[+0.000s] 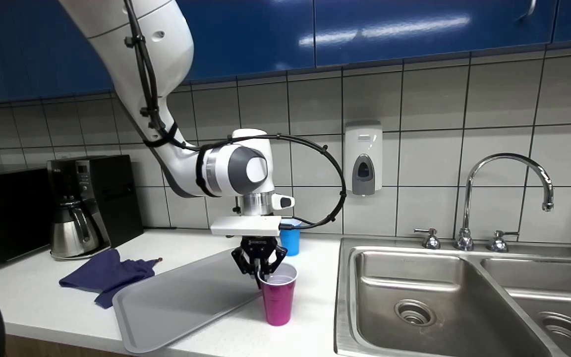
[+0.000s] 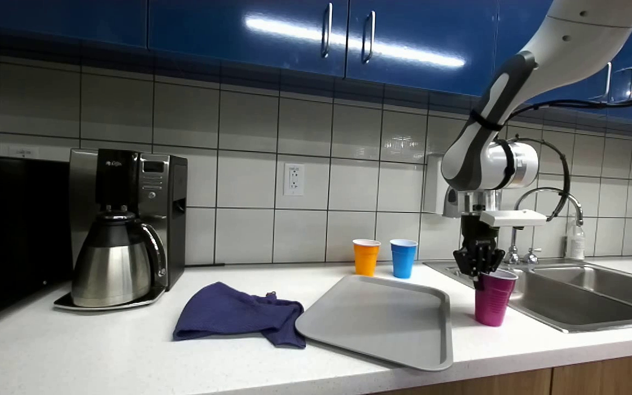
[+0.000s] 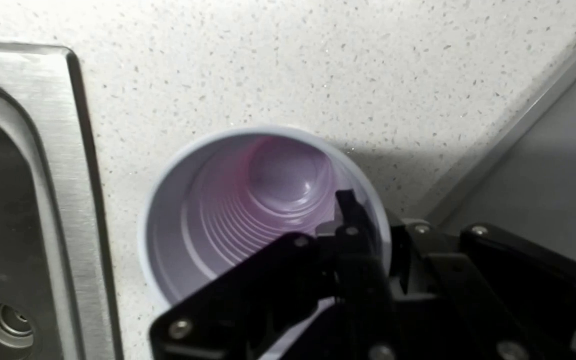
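Note:
A magenta plastic cup (image 1: 280, 302) with a pale inside stands upright on the white counter, between the grey tray and the sink. In both exterior views my gripper (image 1: 261, 278) points down at the cup's tray side, shut on its wall near the rim. From the wrist view I look down into the cup (image 3: 208, 210); nothing lies inside it. One of the fingers (image 3: 350, 207) reaches inside the cup, while the other stays outside, partly hidden behind the rim. The cup's wall is pinched between them.
The grey tray (image 2: 382, 318) lies beside the cup, with a purple cloth (image 2: 233, 315) at its far side. A blue cup (image 2: 403, 260) and an orange cup (image 2: 366, 259) stand by the tiled wall. The steel sink (image 1: 347, 297) and coffee maker (image 2: 121, 247) flank this area.

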Robot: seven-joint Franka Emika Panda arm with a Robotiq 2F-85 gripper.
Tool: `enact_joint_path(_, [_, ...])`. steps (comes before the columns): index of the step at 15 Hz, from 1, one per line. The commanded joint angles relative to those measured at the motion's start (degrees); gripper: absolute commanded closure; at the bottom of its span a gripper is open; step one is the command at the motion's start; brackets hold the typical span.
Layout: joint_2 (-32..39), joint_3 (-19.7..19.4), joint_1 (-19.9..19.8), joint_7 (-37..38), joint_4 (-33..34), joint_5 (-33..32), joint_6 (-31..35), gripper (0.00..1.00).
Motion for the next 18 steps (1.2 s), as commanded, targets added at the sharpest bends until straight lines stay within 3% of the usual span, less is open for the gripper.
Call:
enact_joint_path(1, [-2.5,0.3,-0.5,0.5,0.0,-1.6,-1.6,0.99])
enact_joint_path(11, [-8.4,2.8,2.3,3.4,1.6,-1.4,-5.8,0.99])
enact_joint_path(18, [-10.5,4.9,4.3,4.7,-1.6,-1.5,-4.7,0.99])
